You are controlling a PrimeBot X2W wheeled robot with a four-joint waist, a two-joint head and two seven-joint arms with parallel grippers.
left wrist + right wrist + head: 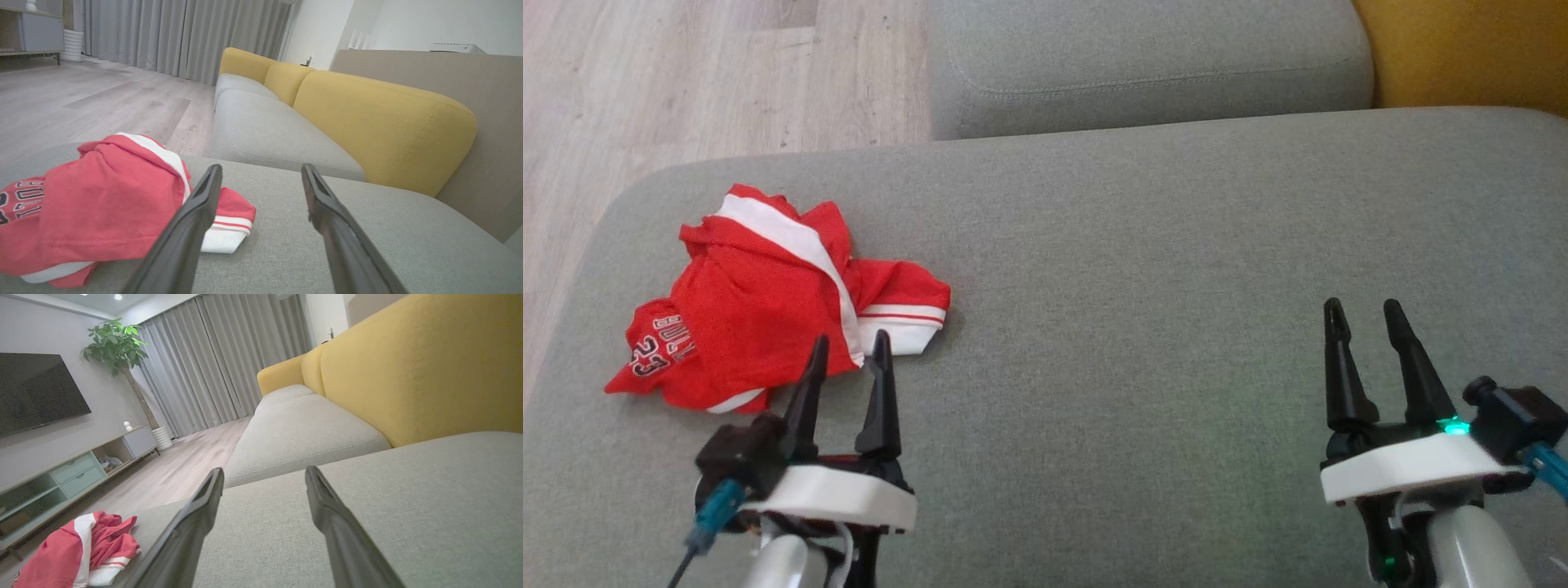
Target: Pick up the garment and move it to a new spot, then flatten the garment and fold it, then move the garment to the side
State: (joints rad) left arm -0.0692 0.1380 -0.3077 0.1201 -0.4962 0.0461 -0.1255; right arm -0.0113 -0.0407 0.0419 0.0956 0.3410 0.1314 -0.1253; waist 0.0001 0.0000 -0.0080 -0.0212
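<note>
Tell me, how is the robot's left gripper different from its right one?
The left gripper sits right beside the crumpled red shirt; the right gripper is over bare grey cushion, far from the shirt. The left gripper leans rightward in the head view; the right gripper leans leftward. Both have open jaws, holding nothing.

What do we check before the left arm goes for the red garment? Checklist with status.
1. Left gripper open: ok.
2. Right gripper open, holding nothing: ok.
3. Red garment just ahead of the left gripper, likely within reach: ok.
4. Left gripper touching the garment: cannot tell.
5. Garment flat: not ok, crumpled in a heap.
6. Bare sofa cushion to the garment's right for a new spot: ok.
</note>
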